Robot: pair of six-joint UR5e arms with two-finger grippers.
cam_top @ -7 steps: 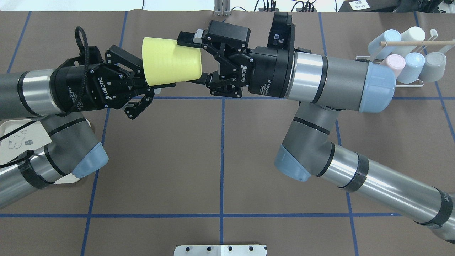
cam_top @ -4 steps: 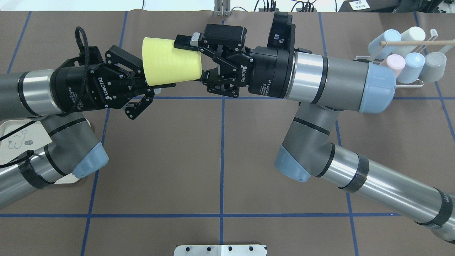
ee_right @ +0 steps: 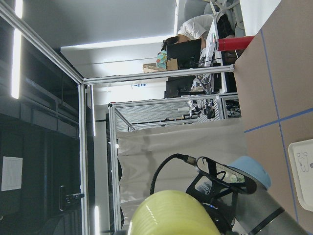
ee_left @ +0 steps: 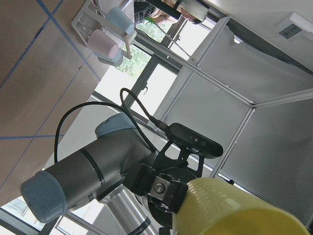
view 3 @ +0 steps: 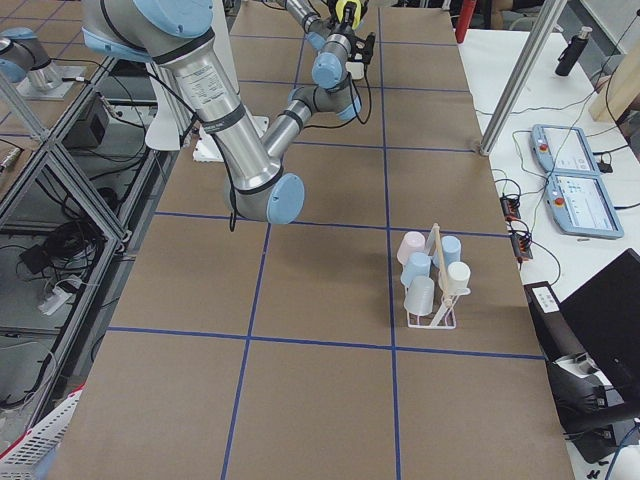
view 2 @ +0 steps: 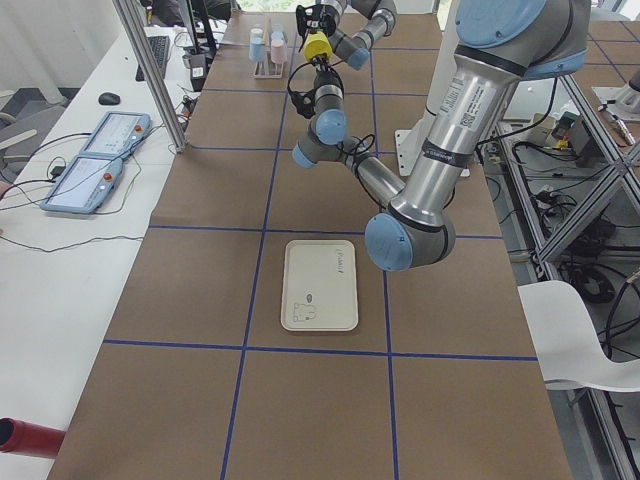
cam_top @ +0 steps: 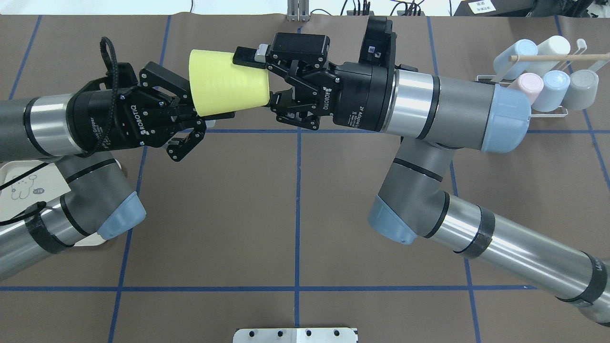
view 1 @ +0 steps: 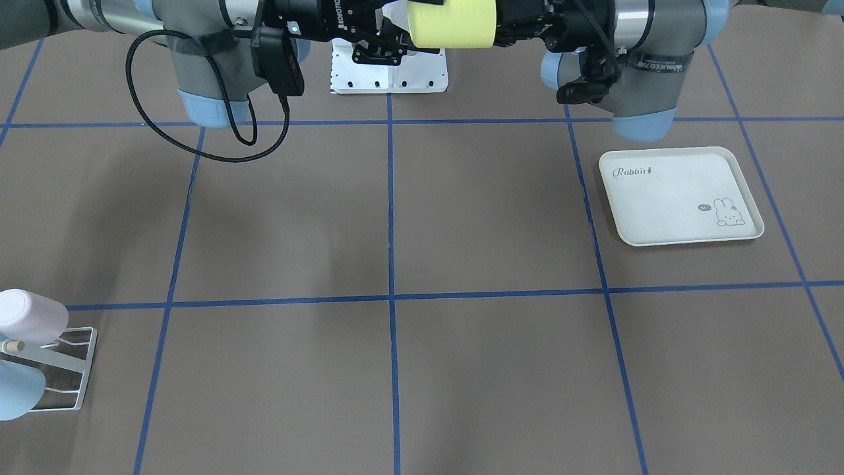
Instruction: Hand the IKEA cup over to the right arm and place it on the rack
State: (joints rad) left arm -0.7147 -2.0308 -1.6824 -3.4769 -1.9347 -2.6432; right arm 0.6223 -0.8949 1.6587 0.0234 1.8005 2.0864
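Observation:
The yellow IKEA cup (cam_top: 228,88) hangs on its side high above the table, between both grippers. My left gripper (cam_top: 206,110) is starting to open at the wide rim end. My right gripper (cam_top: 259,78) is shut on the narrow base end, one finger over the top and one below. The cup also shows in the front view (view 1: 450,23), the left wrist view (ee_left: 234,210) and the right wrist view (ee_right: 171,215). The white wire rack (cam_top: 548,113) with its wooden peg (cam_top: 557,57) stands at the far right, also in the right side view (view 3: 432,318).
Several pastel cups (cam_top: 553,81) hang on the rack. A cream rabbit-print tray (view 1: 679,194) lies under my left arm's side. A metal mounting plate (cam_top: 295,335) sits at the near table edge. Blue tape lines grid the brown table.
My right gripper has moved in and closed its fingers on the cup's base end. The cup and the left gripper have shifted very slightly.

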